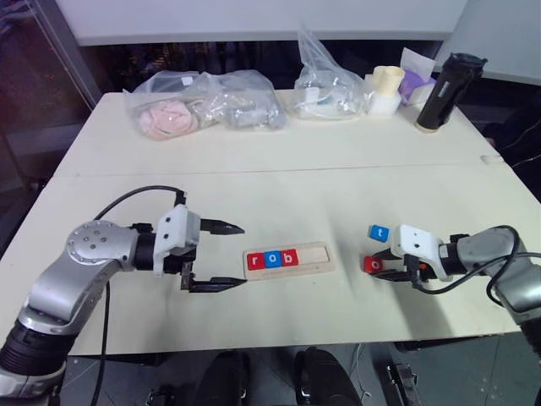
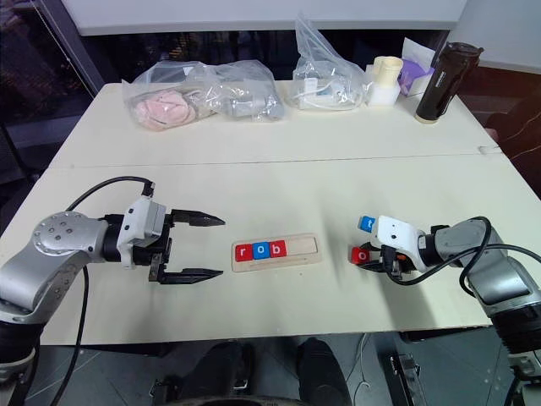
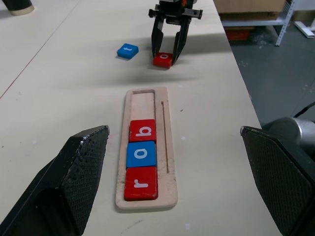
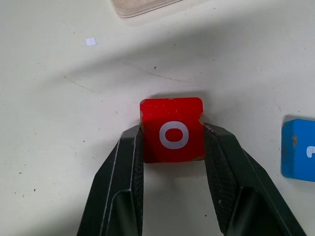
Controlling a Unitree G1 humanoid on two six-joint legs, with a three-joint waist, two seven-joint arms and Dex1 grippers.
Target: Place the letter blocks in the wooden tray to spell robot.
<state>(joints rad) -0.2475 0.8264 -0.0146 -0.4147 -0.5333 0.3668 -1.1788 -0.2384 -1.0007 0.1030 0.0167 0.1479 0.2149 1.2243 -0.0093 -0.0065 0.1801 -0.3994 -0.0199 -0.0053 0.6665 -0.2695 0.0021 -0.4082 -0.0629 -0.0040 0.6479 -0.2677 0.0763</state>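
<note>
With your right gripper [image 4: 172, 142] clamped on the red o block [image 4: 172, 129] beside the blue t block [image 1: 379, 233], well right of the wooden tray [image 1: 316, 264], and your left gripper [image 1: 226, 255] open, a shallow edge grip may twist or drop it.

You are looking at what is probably a lab or workshop room. Two pale tables [image 1: 279, 161] are standing pushed together on a grey floor, with clear plastic bags [image 1: 203, 101] of parts lying along the far side beside a black flask [image 1: 444, 89]. In the left wrist view, metal shelving [image 3: 290, 19] is showing past the table's edge, though it is sitting too far off to read.
</note>
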